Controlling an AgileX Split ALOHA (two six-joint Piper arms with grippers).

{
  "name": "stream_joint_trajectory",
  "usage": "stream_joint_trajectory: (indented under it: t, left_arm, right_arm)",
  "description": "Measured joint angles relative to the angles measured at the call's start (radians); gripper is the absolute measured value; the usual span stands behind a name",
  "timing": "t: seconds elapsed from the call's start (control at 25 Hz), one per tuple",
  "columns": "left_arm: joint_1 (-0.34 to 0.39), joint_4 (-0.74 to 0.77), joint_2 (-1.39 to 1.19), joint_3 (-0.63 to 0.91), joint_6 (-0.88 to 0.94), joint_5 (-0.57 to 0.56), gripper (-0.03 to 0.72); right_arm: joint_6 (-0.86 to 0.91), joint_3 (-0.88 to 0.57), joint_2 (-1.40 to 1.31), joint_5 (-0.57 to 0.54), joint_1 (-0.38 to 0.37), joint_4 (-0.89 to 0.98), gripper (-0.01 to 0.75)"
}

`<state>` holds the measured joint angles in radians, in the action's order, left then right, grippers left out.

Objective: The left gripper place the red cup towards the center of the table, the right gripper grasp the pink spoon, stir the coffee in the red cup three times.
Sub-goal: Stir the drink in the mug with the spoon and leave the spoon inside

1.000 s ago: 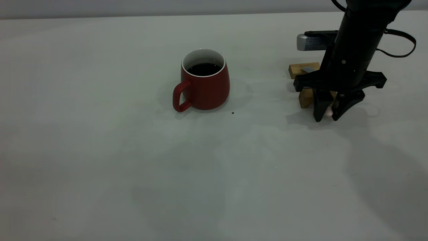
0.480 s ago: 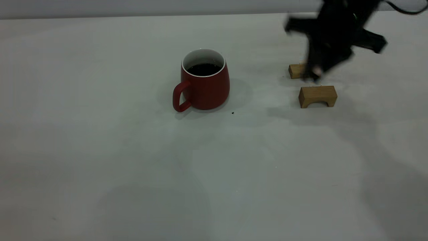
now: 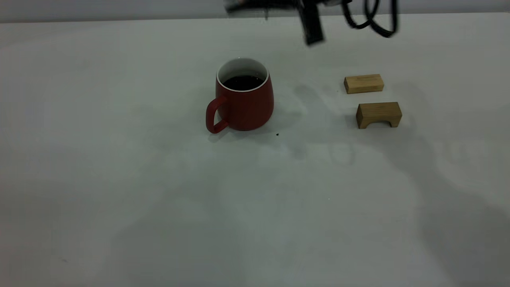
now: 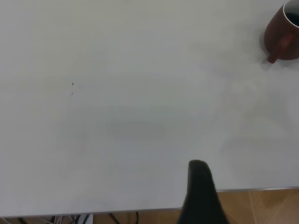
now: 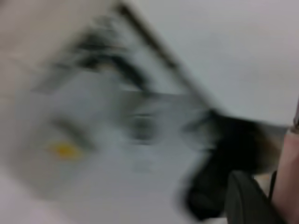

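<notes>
The red cup [image 3: 244, 95] stands near the middle of the table [image 3: 119, 179], its handle toward the front left. Dark coffee [image 3: 243, 82] shows inside its white walls. My right gripper [image 3: 312, 34] is a blurred black shape high at the top edge, behind and to the right of the cup. In the right wrist view the pale handle of the pink spoon [image 5: 288, 172] lies against a dark finger [image 5: 247, 200]; its bowl is hidden. My left gripper [image 4: 201, 186] hangs by the table's edge, far from the cup [image 4: 282, 30].
Two tan wooden blocks stand right of the cup: a flat one [image 3: 363, 83] behind and an arched one [image 3: 378, 114] in front, with nothing resting on them. A tiny dark speck [image 3: 277, 134] lies just in front of the cup.
My right gripper has risen from the wooden blocks with the spoon and swung up and left toward the cup. The blocks now stand bare. The cup has not moved.
</notes>
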<state>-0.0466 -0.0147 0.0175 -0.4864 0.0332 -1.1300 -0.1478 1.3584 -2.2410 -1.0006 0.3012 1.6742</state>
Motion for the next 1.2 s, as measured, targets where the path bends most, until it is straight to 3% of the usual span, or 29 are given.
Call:
stream_joint_trajectory:
  t: [0.36,0.52,0.76,1.2]
  left_arm:
    - [0.000,0.000,0.000,0.000,0.000,0.000,0.586]
    - [0.000,0.000,0.000,0.000,0.000,0.000,0.586]
    - [0.000,0.000,0.000,0.000,0.000,0.000,0.586]
    - [0.000,0.000,0.000,0.000,0.000,0.000,0.586]
  right_arm:
    - [0.479,0.000,-0.011,0.006,0.009,0.083,0.116]
    - [0.511,0.039,-0.027,0.012,0.014,0.083,0.116]
    - [0.518,0.222,-0.193,-0.021,0.028,0.086,0.116]
    - [0.554,0.228,-0.310,-0.006,0.014,0.085,0.116]
